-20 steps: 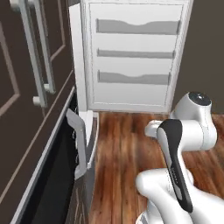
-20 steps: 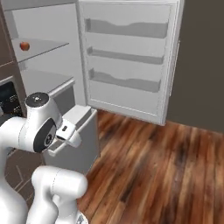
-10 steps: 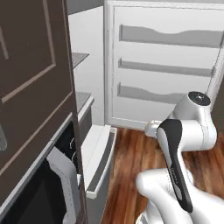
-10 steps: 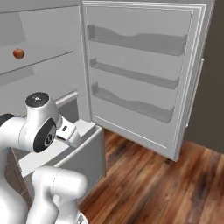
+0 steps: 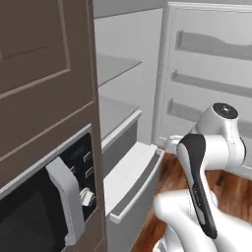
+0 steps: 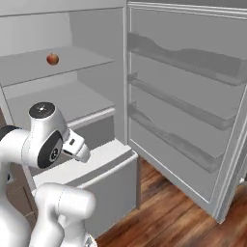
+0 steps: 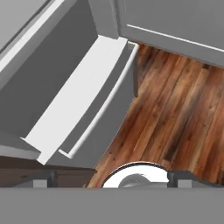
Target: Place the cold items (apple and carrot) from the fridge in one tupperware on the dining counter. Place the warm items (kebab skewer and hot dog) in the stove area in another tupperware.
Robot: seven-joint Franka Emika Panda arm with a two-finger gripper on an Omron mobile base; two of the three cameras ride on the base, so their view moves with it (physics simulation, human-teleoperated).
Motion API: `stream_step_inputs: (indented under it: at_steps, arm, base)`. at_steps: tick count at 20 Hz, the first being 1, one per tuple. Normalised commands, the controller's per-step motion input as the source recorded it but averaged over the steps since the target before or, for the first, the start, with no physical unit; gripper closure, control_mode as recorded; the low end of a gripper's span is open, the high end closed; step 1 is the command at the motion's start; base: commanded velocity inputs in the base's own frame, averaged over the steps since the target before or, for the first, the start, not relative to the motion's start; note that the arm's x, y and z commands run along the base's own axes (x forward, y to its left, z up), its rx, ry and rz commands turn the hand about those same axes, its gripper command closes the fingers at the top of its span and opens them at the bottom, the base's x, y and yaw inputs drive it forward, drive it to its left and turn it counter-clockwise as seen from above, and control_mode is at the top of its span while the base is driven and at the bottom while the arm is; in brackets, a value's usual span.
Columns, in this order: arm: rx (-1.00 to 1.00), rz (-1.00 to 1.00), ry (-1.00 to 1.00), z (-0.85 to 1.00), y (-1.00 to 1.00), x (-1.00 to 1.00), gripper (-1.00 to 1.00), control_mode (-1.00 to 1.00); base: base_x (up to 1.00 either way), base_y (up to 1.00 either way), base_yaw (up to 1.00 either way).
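Robot faces the open white fridge; claw spread empty; next, reach the small red apple

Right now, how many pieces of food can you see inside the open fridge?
1. A small round red apple sits on the upper grey shelf at the back left of the fridge. More food, such as the carrot, may be hidden out of sight.
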Motion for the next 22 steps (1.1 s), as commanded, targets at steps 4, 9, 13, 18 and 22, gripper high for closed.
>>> stream_step_inputs:
  at_steps: [4, 9, 13, 18, 22]
  arm:
    - [0.0, 0.0, 0.0, 0.0, 0.0, 0.0, -1.0, 1.0]
    - [0.0, 0.0, 0.0, 0.0, 0.0, 0.0, -1.0, 1.0]
    - [0.0, 0.0, 0.0, 0.0, 0.0, 0.0, -1.0, 1.0]
    - [0.0, 0.0, 0.0, 0.0, 0.0, 0.0, -1.0, 1.0]
    - [0.0, 0.0, 0.0, 0.0, 0.0, 0.0, -1.0, 1.0]
  base:
    - [0.21, -0.52, 0.59]
    - [0.2, -0.67, 0.54]
    - [0.39, -0.48, 0.5]
    - [0.36, -0.41, 0.5]
    - [0.63, -0.13, 0.42]
